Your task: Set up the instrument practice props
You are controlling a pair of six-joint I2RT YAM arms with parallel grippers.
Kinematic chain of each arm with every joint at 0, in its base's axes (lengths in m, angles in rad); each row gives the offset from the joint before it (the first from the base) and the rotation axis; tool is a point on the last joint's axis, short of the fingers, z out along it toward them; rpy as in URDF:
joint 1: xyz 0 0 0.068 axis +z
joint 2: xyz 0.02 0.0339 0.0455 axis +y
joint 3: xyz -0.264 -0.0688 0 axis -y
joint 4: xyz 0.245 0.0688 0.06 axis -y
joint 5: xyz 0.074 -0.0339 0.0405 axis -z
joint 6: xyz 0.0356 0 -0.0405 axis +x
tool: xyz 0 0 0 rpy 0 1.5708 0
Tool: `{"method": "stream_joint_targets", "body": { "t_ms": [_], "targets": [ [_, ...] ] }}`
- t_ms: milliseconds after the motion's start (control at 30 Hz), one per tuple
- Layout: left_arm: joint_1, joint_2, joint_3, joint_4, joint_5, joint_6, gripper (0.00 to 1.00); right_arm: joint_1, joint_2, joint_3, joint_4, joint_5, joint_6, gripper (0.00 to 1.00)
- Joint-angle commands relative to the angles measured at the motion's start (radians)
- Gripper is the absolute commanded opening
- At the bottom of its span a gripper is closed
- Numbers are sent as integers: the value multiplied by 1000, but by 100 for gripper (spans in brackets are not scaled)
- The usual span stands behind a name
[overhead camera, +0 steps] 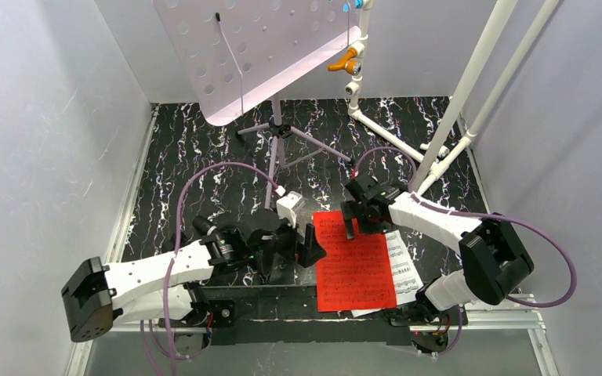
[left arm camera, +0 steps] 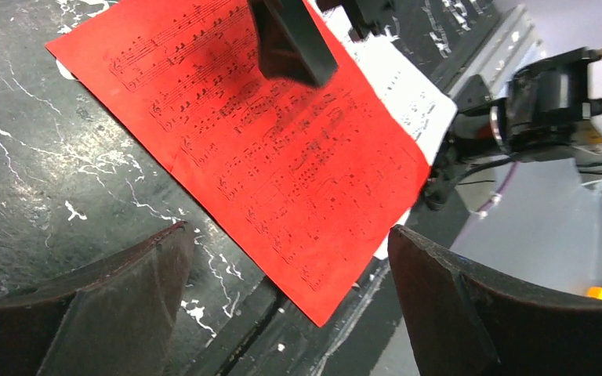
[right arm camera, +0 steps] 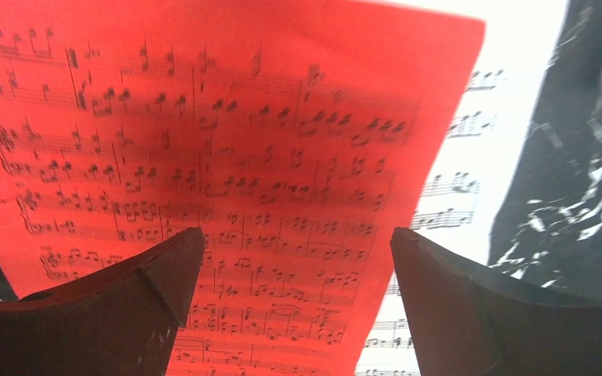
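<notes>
Red page lies flat on the marbled tabletop at the near edge, overlapping a white page. Right claw hangs wide over its far end; left claw is wide too, beside its left edge. Probably best to pinch the red edge alone and lift slowly toward the lilac stand.

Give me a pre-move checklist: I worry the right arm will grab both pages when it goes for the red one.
1. Right gripper open: ok, jaws spread over the red page.
2. Left gripper open: ok, jaws spread at that page's edge.
3. Red page flat on the table: ok.
4. Red page lying alone: not ok, it overlaps the white page beneath.
5. Music stand upright, desk bare: ok.
</notes>
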Motion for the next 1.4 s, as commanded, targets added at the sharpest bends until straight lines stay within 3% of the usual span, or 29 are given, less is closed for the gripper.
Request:
{"method": "stream_joint_targets", "body": {
  "t_ms": [0, 333, 500, 600, 700, 800, 867, 967, 1033, 1167, 1367],
  "targets": [
    [-27, 56, 35, 75, -153, 28, 93, 80, 0, -50, 90, 58, 109, 98],
    [-23, 41, -57, 43, -272, -186, 95, 115, 57, -124, 381, -5, 129, 98],
    [-8, 182, 94, -183, -259, -207, 94, 115, 77, -59, 317, 57, 79, 98],
    [10, 252, 128, -197, -233, -223, 90, 115, 24, -59, 275, 76, 72, 98],
    [45, 290, 118, -144, -200, -243, 85, 114, -34, -102, 282, 66, 85, 98],
    [140, 371, 56, 3, -118, -367, 64, 114, -47, -184, 329, 38, 164, 98],
    [143, 432, 87, 20, -102, -370, 58, 113, -33, -220, 391, -11, 199, 98],
    [142, 514, 84, 23, -150, -467, 56, 112, 17, -223, 412, -37, 205, 98],
    [143, 592, 5, 181, -110, -571, 50, 112, 8, -229, 425, -40, 210, 98],
    [142, 556, -37, 340, -104, -539, 44, 111, 7, -240, 437, -51, 218, 98],
    [140, 461, -43, 377, -108, -495, 40, 112, 17, -237, 438, -58, 216, 98]
  ]
}}
